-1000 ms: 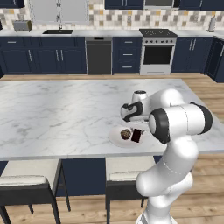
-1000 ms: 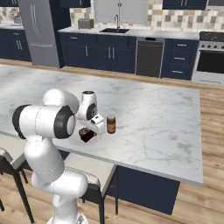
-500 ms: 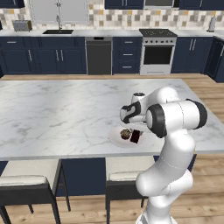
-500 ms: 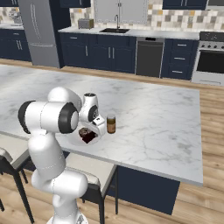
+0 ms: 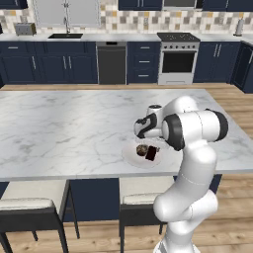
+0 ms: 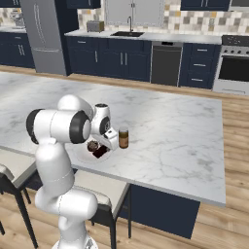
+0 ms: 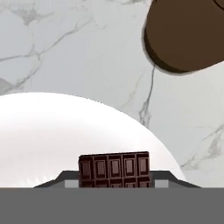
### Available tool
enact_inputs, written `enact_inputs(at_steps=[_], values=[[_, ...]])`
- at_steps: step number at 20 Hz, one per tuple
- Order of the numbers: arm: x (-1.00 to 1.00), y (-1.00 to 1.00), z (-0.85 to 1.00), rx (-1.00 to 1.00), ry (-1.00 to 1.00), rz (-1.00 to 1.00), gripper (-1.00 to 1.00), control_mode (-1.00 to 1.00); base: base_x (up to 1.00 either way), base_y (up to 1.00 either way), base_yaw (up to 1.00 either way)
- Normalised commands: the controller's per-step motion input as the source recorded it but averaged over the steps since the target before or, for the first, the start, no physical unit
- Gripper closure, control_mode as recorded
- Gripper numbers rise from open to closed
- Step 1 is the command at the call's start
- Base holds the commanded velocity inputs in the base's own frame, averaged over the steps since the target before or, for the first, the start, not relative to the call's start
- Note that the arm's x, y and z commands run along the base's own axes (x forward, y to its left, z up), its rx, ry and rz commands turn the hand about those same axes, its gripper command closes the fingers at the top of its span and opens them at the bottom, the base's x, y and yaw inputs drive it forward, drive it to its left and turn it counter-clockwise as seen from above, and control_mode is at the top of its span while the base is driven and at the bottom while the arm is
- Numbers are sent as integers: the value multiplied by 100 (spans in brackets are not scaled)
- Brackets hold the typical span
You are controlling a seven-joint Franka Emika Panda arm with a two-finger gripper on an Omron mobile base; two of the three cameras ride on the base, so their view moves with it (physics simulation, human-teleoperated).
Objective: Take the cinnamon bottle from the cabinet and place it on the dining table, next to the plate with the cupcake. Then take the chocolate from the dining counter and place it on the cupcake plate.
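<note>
Unbranded chocolate [image 7: 114,169], plain squares

Even bright rendered light; soft shadows; plate [image 7: 65,131] overexposed, glaring.

A steel oven [image 5: 178,62] stood at the back wall, a dishwasher [image 5: 111,63] to its left. A sink [image 5: 65,35] and toaster [image 5: 24,29] sat on the rear counter. A fridge [image 6: 44,36] stood at the left. Two stools [image 5: 29,206] were tucked under the island.
</note>
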Motion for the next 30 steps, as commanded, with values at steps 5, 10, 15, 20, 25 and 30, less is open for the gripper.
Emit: enact_inputs(at_steps=[5, 10, 15, 20, 25, 30], values=[[-1, 0, 15, 0, 0, 0, -100, -100, 0, 0, 0], [-13, 0, 35, 0, 0, 0, -100, -100, 0, 0, 0], [-49, -3, 39, 1, -2, 1, -100, -100, 0, 0, 0], [-80, -9, 16, 0, -8, 6, -100, -100, 0, 0, 0], [-79, -3, 14, -5, -11, 23, -100, -100, 0, 0, 0], [-78, 0, 13, -3, -8, 22, -100, -100, 0, 0, 0]])
